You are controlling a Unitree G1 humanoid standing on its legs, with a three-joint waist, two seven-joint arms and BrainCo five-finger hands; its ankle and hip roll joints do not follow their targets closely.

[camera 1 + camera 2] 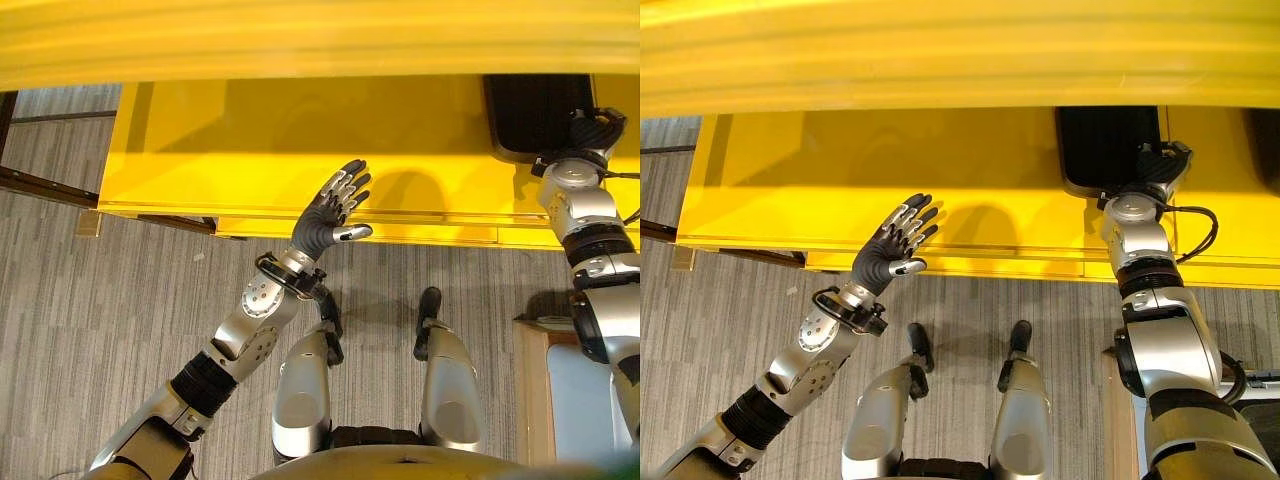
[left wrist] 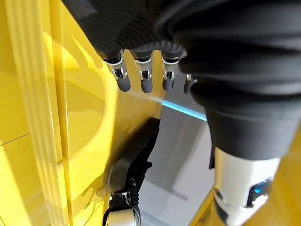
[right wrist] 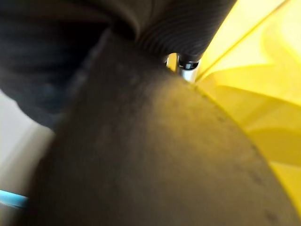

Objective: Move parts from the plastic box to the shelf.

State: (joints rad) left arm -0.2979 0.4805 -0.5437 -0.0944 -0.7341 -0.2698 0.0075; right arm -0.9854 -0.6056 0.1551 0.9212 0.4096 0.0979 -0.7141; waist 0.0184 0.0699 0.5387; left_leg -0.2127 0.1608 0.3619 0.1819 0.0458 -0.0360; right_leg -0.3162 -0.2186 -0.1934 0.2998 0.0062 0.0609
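Yellow shelf [image 1: 250,140] fills the upper part of the head views, its front edge running across just beyond both arms, with another yellow board above it. Left hand [image 1: 335,205] is raised at the shelf's front edge, fingers [image 2: 143,77] straight and spread, thumb out to the side — open, holding nothing. Right hand [image 1: 1160,165] is up at the near rim of a flat black part [image 1: 1110,145] that it holds over the shelf at the right. In the right wrist view the dark part [image 3: 155,155] sits right against the hand and covers the fingers. In the left wrist view the same black part [image 2: 134,157] shows held over the shelf by the right hand, past the left fingertips — well apart from them. Grey carpeted floor [image 1: 120,290] lies below the shelf.
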